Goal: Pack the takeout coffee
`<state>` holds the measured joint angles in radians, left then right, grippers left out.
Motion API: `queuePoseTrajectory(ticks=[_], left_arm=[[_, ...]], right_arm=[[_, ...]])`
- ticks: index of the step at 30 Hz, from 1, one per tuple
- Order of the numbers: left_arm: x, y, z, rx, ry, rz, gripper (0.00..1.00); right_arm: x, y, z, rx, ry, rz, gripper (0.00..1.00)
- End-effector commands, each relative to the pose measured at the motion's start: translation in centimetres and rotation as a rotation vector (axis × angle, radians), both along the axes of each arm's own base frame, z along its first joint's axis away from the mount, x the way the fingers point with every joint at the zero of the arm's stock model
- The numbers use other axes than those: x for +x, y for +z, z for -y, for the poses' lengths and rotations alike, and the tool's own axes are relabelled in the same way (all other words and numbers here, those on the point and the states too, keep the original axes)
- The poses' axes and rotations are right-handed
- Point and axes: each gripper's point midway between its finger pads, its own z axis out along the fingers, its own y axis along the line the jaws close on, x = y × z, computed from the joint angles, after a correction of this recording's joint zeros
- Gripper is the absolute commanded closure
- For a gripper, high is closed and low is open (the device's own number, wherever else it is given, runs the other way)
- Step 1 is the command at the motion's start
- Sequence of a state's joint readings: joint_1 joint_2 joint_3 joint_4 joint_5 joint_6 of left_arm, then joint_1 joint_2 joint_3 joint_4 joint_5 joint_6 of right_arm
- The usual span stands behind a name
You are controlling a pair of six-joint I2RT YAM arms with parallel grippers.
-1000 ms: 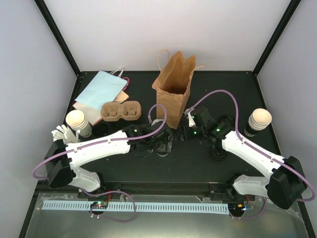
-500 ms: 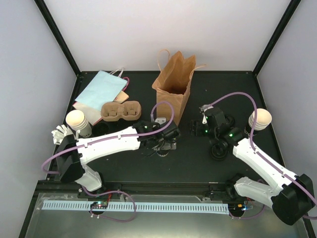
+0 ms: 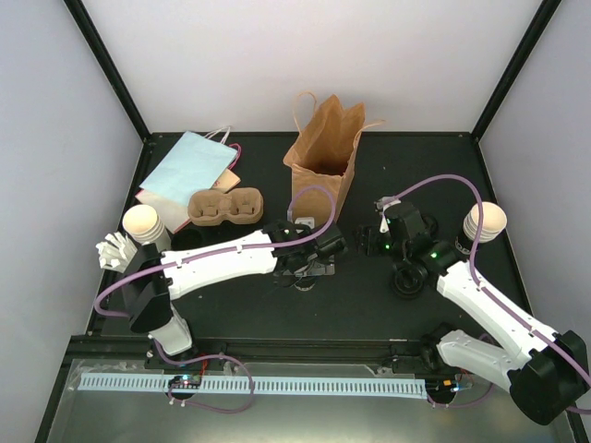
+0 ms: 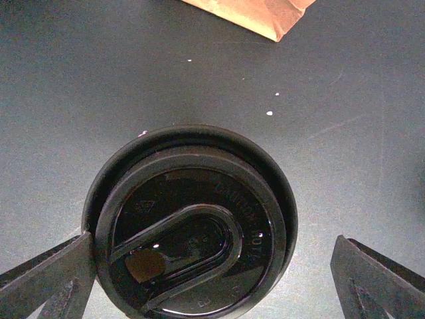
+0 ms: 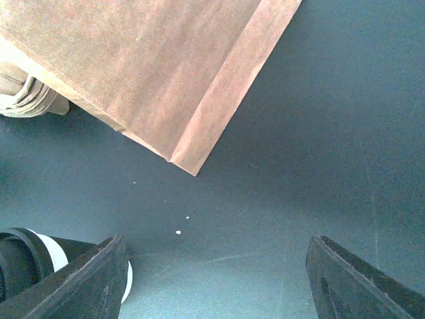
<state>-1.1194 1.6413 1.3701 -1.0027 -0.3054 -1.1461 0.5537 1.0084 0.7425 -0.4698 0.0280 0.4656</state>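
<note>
A lidded black coffee cup (image 4: pixel 192 222) stands on the black table, seen from above between my left gripper's fingers. My left gripper (image 4: pixel 212 286) is open around it: the left finger (image 4: pixel 50 279) is at the lid's edge and the right finger (image 4: pixel 378 279) is well apart. In the top view this cup (image 3: pixel 302 280) is under the left gripper (image 3: pixel 312 263), in front of the upright open brown bag (image 3: pixel 323 157). A second lidded cup (image 3: pixel 406 279) stands by the right arm. My right gripper (image 3: pixel 372 242) is open and empty over bare table (image 5: pixel 212 279), near the bag's corner (image 5: pixel 146 73).
A stack of open paper cups (image 3: pixel 143 225) stands at the left and another stack (image 3: pixel 485 222) at the right. A cardboard cup carrier (image 3: pixel 226 205) and a flat pale-blue bag (image 3: pixel 185 164) lie at the back left. Thin white sticks or packets stand by the left edge.
My left gripper has moved right, over the lidded cup in front of the bag. My right gripper has drawn back to the right, away from the bag.
</note>
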Motion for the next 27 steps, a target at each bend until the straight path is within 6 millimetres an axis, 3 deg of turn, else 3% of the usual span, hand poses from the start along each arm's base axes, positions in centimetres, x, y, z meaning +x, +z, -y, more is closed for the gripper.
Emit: queuePoseTrajectory(ticks=[1,10,21,27], left_arm=[[0.5,0.7,-0.2,0.022,0.028,0.013,0.01],[1.0,0.5,-1.7,0.126,0.039,0.037,0.15],[1.0,-0.3,-0.2,0.103,-0.025,0.021,0.16],[1.0,-0.2,-0.1,0.106,-0.048,0.023,0.29]], right_arm=[[0.2,0.4,0.4,-0.01,-0.007,0.027,0.25],[0.3,0.3,0.3,-0.004,-0.005,0.025,0.25],[0.1,0.2,0.3,-0.002,0.001,0.017,0.25],[0.1,0.1,0.0,0.005,0.017,0.011,0.25]])
